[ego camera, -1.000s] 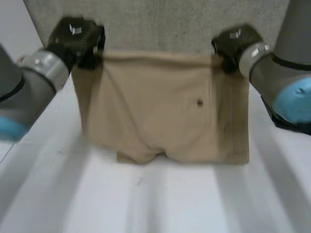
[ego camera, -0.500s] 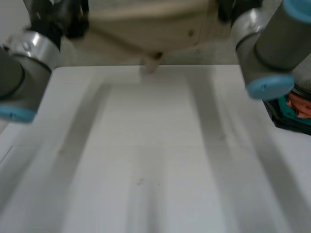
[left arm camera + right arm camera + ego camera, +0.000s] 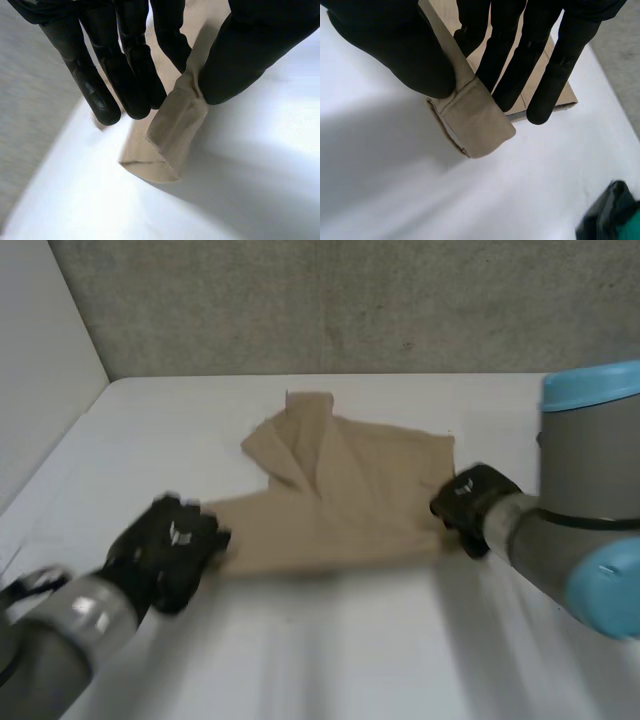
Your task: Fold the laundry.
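Since a second ago the shorts [image 3: 340, 502] have come down from the air and now lie rumpled on the table [image 3: 330, 660], their far part doubled over. My left hand [image 3: 170, 545] pinches the near left corner between thumb and fingers. My right hand [image 3: 472, 500] pinches the near right corner the same way. I judge the cloth light, soft and floppy, so the thick hemmed corners are the best holds.

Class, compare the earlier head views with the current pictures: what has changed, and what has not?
The shorts, earlier hanging in the air between the hands, have come down onto the table, with the leg end folded over on the far side. Both arms lowered with them. Unchanged: the left hand and right hand each still pinch a corner.
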`<control>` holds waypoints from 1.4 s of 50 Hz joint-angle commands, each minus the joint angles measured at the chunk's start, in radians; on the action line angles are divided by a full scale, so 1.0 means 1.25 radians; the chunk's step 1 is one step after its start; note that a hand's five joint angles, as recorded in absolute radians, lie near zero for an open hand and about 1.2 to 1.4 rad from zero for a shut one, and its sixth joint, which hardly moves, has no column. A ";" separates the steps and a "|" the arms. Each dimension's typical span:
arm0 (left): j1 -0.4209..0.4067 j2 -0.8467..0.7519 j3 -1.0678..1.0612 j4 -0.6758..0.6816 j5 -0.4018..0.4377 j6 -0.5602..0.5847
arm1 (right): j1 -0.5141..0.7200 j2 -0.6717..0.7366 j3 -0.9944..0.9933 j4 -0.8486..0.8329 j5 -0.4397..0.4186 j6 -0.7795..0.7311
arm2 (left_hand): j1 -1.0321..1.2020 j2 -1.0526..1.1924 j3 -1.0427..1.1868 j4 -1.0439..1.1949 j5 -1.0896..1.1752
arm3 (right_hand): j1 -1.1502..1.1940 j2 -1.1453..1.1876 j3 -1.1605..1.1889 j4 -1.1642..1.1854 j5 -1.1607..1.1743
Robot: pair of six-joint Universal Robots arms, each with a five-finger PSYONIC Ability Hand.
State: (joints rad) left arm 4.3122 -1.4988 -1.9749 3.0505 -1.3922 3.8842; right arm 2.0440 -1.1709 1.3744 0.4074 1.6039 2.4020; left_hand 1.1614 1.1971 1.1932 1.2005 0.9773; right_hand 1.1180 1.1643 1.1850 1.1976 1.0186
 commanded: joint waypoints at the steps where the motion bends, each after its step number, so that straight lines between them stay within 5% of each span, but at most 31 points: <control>1: -0.026 0.172 -0.058 -0.361 0.030 0.020 | -0.013 -0.263 0.234 0.115 -0.010 -0.188 | 0.188 0.159 0.162 0.157 0.196 | 0.223 0.186 0.169 0.159 0.162; 8: -0.038 0.128 -0.042 -0.298 0.096 0.050 | -0.013 -0.265 0.296 0.073 -0.020 -0.211 | 0.188 0.159 0.162 0.157 0.196 | 0.223 0.186 0.169 0.159 0.162; 19: -0.042 -0.190 0.205 0.050 0.065 0.047 | -0.014 -0.100 0.179 -0.063 -0.002 -0.112 | 0.188 0.159 0.162 0.157 0.196 | 0.223 0.186 0.169 0.159 0.162; 24: -0.046 -0.386 0.413 0.216 0.017 0.042 | -0.014 -0.010 0.049 -0.193 0.058 -0.047 | 0.188 0.159 0.162 0.157 0.196 | 0.223 0.186 0.169 0.159 0.162; 38: -0.065 -0.861 0.965 0.267 0.006 0.042 | -0.012 0.368 -0.305 -0.436 0.113 -0.053 | 0.188 0.159 0.162 0.157 0.196 | 0.223 0.186 0.169 0.159 0.162; 39: -0.068 -0.887 0.998 0.269 0.007 0.038 | -0.012 0.396 -0.333 -0.461 0.126 -0.054 | 0.188 0.159 0.162 0.157 0.196 | -0.023 -0.060 -0.077 -0.087 -0.083; 40: -0.071 -0.897 1.010 0.270 0.007 0.036 | -0.010 0.408 -0.346 -0.472 0.132 -0.055 | -0.002 -0.031 -0.028 -0.034 0.005 | -0.407 -0.444 -0.460 -0.470 -0.467; 41: -0.073 -0.901 1.014 0.272 0.007 0.032 | -0.009 0.416 -0.355 -0.479 0.138 -0.055 | -0.444 -0.472 -0.469 -0.475 -0.436 | -0.755 -0.792 -0.808 -0.818 -0.815; 42: -0.076 -0.901 1.013 0.273 0.006 0.029 | -0.008 0.415 -0.358 -0.490 0.146 -0.048 | -0.718 -0.747 -0.743 -0.749 -0.710 | -0.755 -0.792 -0.808 -0.818 -0.815; 44: -0.093 -0.899 1.006 0.279 0.006 0.012 | -0.009 0.405 -0.346 -0.492 0.153 -0.040 | -0.772 -0.801 -0.798 -0.803 -0.764 | -0.755 -0.792 -0.808 -0.818 -0.815; 49: -0.125 -0.809 0.916 0.279 0.006 -0.040 | -0.015 0.300 -0.235 -0.467 0.161 0.011 | -0.789 -0.818 -0.815 -0.821 -0.782 | -0.755 -0.792 -0.808 -0.818 -0.815; 56: -0.124 -0.600 0.672 0.315 0.013 -0.135 | -0.030 0.092 -0.001 -0.249 0.120 0.142 | -0.789 -0.818 -0.815 -0.821 -0.782 | -0.755 -0.792 -0.808 -0.818 -0.815; 65: -0.118 -0.512 0.511 0.369 0.017 -0.187 | -0.104 0.089 0.134 -0.282 -0.068 0.320 | -0.789 -0.818 -0.815 -0.821 -0.782 | -0.686 -0.723 -0.739 -0.749 -0.746; 67: -0.119 -0.512 0.501 0.375 0.018 -0.187 | -0.105 0.097 0.134 -0.310 -0.067 0.319 | -0.789 -0.818 -0.815 -0.821 -0.782 | -0.592 -0.629 -0.646 -0.656 -0.652; 70: -0.120 -0.510 0.489 0.382 0.017 -0.188 | -0.113 0.118 0.136 -0.366 -0.046 0.313 | -0.789 -0.818 -0.815 -0.821 -0.782 | 0.031 -0.006 -0.023 -0.033 -0.029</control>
State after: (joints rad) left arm 4.1633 -2.1329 -1.3369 3.5066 -1.3707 3.6476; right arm 1.9165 -1.0636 1.5439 0.0618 1.5410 2.7988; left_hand 0.1860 0.2012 0.2081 0.2001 0.0435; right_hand 0.4171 0.4022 0.4053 0.4068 0.2411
